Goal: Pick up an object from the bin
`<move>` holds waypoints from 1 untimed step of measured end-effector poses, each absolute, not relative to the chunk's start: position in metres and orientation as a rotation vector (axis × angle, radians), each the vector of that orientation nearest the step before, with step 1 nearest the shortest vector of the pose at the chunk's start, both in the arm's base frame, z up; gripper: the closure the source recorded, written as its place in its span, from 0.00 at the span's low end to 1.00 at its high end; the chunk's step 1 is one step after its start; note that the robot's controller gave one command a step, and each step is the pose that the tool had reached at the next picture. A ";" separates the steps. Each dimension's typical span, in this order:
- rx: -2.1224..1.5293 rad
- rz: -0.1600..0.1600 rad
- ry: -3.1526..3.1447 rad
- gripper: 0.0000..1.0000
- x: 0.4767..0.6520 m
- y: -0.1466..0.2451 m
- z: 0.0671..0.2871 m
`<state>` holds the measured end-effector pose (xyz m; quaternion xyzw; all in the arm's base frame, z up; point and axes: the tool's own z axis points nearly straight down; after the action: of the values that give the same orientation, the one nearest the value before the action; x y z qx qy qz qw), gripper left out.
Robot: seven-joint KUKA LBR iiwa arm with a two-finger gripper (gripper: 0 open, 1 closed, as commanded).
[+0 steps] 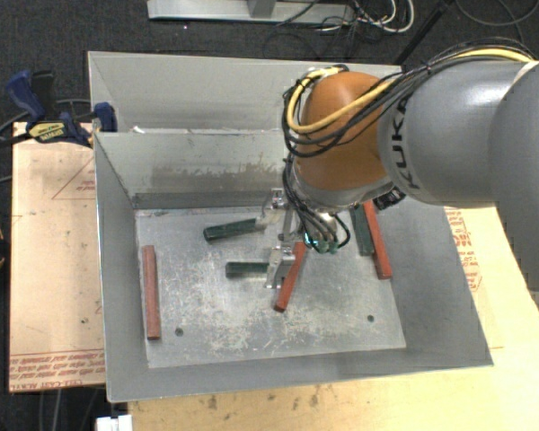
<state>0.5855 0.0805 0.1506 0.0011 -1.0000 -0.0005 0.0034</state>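
Observation:
My gripper (275, 239) hangs low over the middle of the bin, under the orange wrist cover. It is open, its two metal fingertips (275, 272) standing apart with bare bin floor between them. A small dark green block (245, 268) lies flat with its right end at the nearer fingertip. A thin red stick (287, 285) lies slanted just right of that fingertip, its upper end hidden under the wrist. A second dark green block (233, 231) lies left of the farther fingertip. Nothing is held between the fingers.
A long reddish-brown bar (150, 292) lies along the bin's left wall. On the right side a red bar (378, 251) and a dark bar (366, 237) lie side by side, partly under the arm. The arm and its cables cover the bin's upper right.

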 end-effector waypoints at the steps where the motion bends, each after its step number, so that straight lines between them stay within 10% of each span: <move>1: 0.000 -0.002 -3.142 0.00 0.587 0.080 0.155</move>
<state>0.5875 0.0801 0.1548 0.0001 -1.0000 -0.0007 -0.0003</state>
